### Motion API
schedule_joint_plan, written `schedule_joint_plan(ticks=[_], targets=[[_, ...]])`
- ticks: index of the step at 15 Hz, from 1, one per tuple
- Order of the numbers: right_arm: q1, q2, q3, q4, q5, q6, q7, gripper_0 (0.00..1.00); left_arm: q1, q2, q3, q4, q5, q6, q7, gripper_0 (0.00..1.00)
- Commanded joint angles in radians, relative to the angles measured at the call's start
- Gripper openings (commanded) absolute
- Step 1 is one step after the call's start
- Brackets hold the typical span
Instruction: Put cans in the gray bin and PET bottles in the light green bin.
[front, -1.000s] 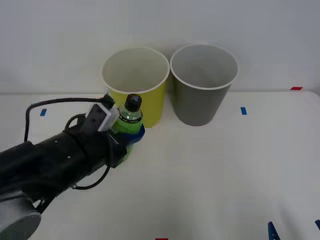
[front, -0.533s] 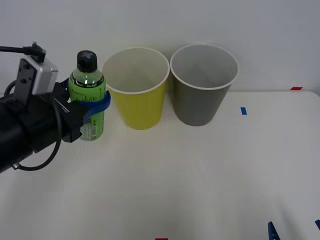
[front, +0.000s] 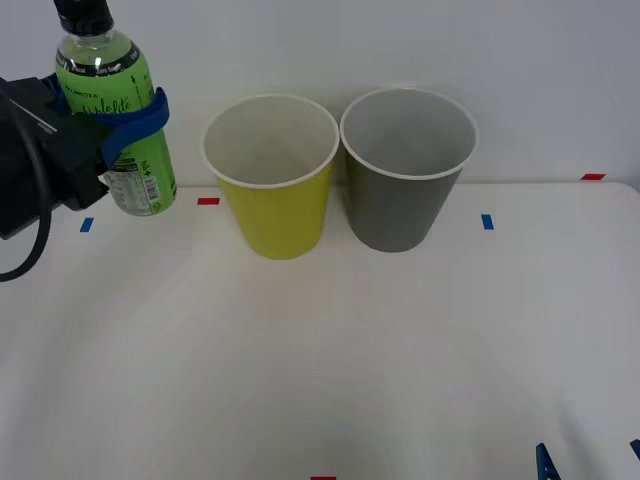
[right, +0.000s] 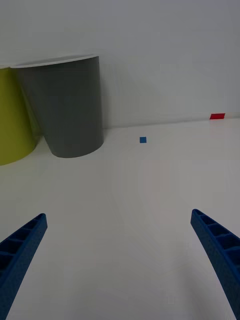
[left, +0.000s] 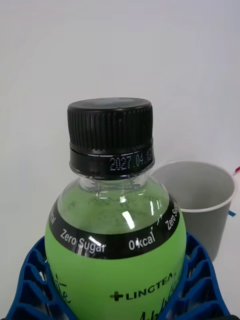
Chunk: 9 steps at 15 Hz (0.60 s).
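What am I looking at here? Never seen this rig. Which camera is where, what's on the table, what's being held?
It is a two-armed wheeled robot sorting recyclables. The front view looks down from above the arms. The other two pictures come from cameras on each wrist.

On the white table stand two buckets side by side: the light green bin and the gray bin.

The left end effector, high up at the robot's left, grips the PET bottle in its blue fingers. The left wrist view shows its black cap close up.

The right end effector waits open, low near the table's front edge, holding nothing.
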<state>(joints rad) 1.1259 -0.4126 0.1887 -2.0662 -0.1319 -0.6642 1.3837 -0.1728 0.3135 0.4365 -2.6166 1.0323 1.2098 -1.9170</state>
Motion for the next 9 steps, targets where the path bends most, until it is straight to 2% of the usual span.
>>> schedule_joint_plan(ticks=[1,3,6,9], targets=[[0.0,0.0,0.0,0.0,0.0,0.0,0.0,1.0,-0.151,-0.002,0.061,0.058,-0.008,0.125,0.116,0.0],[0.0,0.0,0.0,0.0,0.0,0.0,0.0,1.0,-0.255,-0.004,0.077,0.135,-0.017,0.189,0.116,0.0],[0.0,0.0,0.0,0.0,0.0,0.0,0.0,1.0,-0.35,-0.002,0.067,0.245,-0.032,0.195,0.099,0.0],[0.0,0.0,0.0,0.0,0.0,0.0,0.0,1.0,-0.402,-0.002,0.004,0.259,-0.138,0.195,0.099,0.0]])
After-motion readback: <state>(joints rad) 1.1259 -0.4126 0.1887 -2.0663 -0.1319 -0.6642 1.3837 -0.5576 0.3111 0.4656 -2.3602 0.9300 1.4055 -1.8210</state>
